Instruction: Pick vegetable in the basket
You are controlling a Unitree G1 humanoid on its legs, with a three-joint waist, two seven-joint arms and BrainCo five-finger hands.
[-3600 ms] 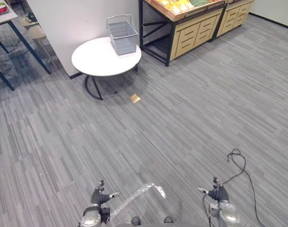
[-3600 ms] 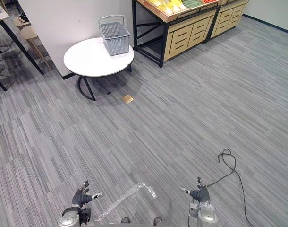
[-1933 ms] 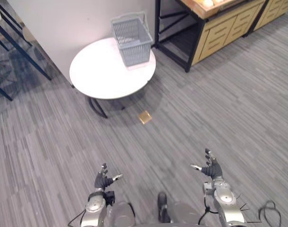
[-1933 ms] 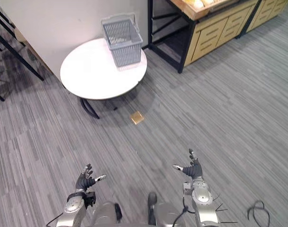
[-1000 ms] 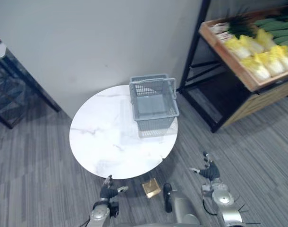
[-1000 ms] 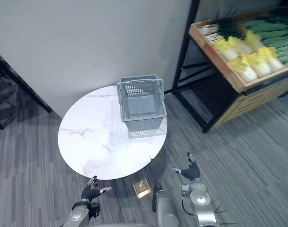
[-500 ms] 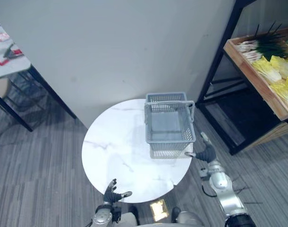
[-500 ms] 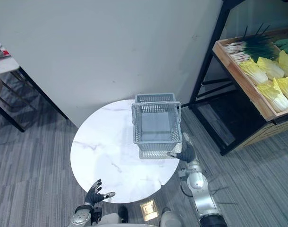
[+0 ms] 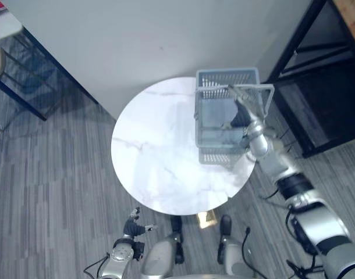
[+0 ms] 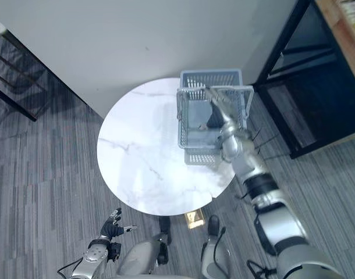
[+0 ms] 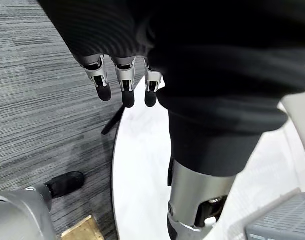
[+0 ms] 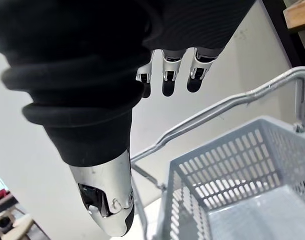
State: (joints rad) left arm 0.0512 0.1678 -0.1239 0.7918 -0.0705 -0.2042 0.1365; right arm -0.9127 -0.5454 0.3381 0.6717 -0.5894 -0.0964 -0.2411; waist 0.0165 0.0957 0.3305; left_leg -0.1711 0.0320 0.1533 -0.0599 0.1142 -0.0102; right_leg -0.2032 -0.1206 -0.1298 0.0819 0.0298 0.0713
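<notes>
Left hand (image 9: pixel 131 228): low by the floor on the near side, fingers spread, holding nothing (idle).
Worktop (image 9: pixel 160 157): round, white, marble-veined; bare except at its far right edge.
Right hand (image 9: pixel 242 113): reaches over the basket, fingers straight and empty, tips near the handle (image 12: pixel 227 102).
Basket (image 9: pixel 224 78): grey plastic mesh, nothing in it; probably light, stiff and apt to slide on the smooth top, so best taken at mid-handle.
Obstacles: black shelf rack (image 9: pixel 326 99) just beside; wall (image 9: pixel 166 35) close behind.
</notes>
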